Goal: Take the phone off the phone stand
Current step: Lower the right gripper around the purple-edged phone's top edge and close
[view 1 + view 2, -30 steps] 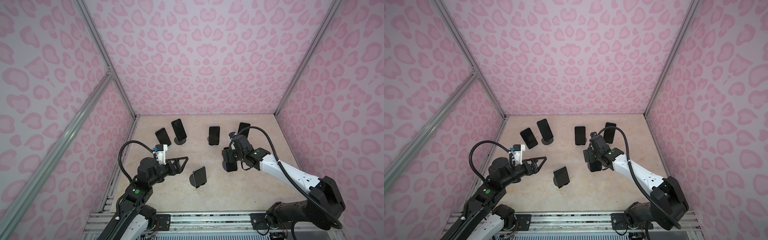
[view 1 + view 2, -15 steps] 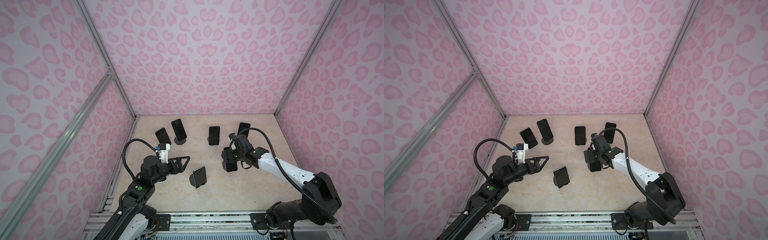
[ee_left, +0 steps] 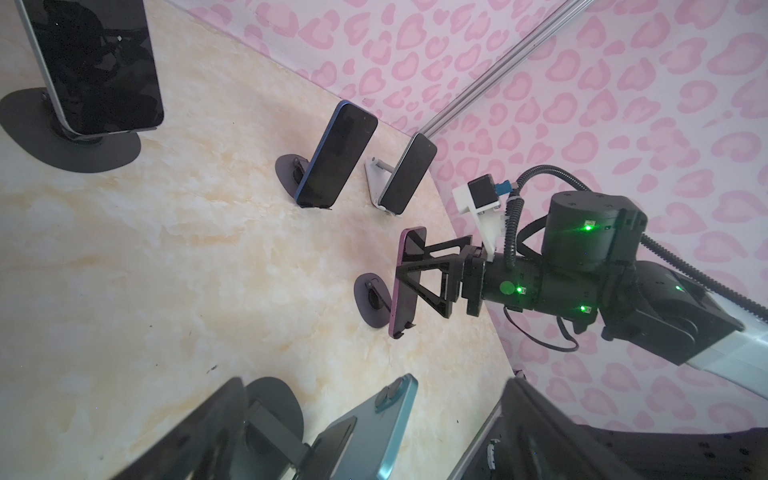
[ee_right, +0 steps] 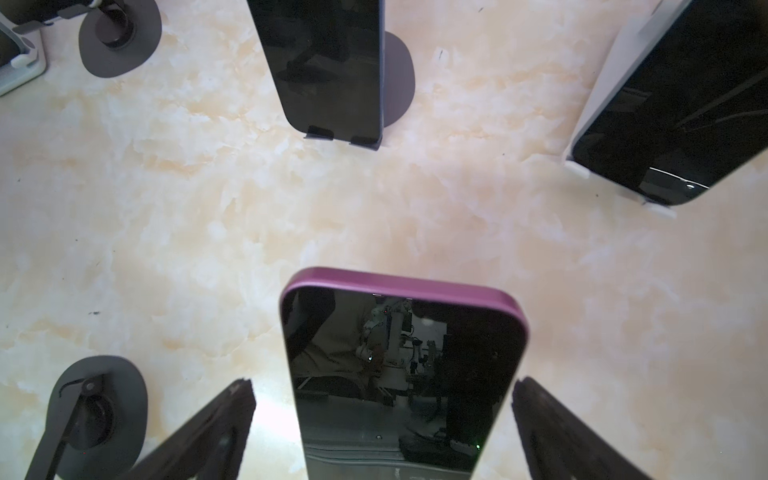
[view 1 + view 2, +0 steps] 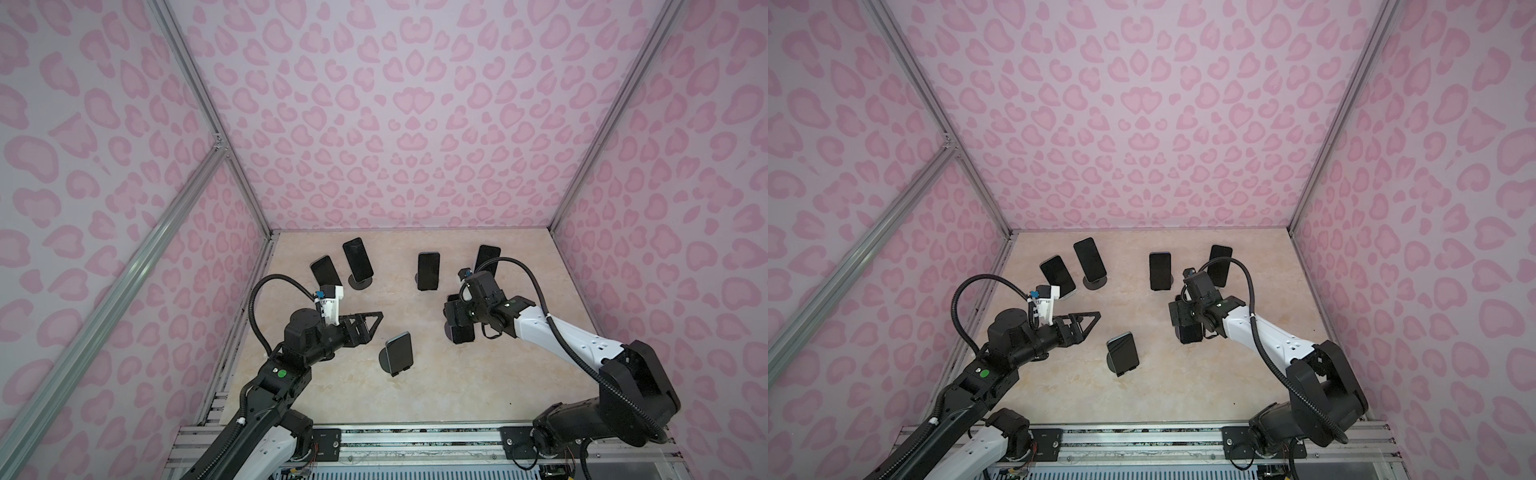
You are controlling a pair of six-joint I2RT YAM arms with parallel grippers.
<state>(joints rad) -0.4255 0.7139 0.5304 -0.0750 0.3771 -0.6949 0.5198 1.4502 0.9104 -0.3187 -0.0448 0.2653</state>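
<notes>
A purple-edged phone (image 4: 403, 374) stands upright on a dark round-based phone stand (image 3: 370, 299) at right of centre. My right gripper (image 4: 382, 384) is open around it, with one finger on each side of its screen and a gap showing on both sides. In both top views the right gripper (image 5: 457, 320) covers most of that phone. A teal phone (image 5: 398, 353) leans on another round stand (image 3: 274, 407) at front centre, seen from behind in the left wrist view. My left gripper (image 5: 368, 328) is open, just left of it and slightly above, touching nothing.
Several more dark-screened phones on stands line the back: two at the left (image 5: 325, 270) (image 5: 357, 258), one in the middle (image 5: 428, 270) and one on a white stand at the right (image 5: 487, 257). Pink patterned walls enclose the beige table (image 5: 478, 386).
The left arm has crept a little forward and right, bringing its open gripper nearer the teal phone. The right gripper has stayed around the purple phone, while its elbow has shifted slightly.
</notes>
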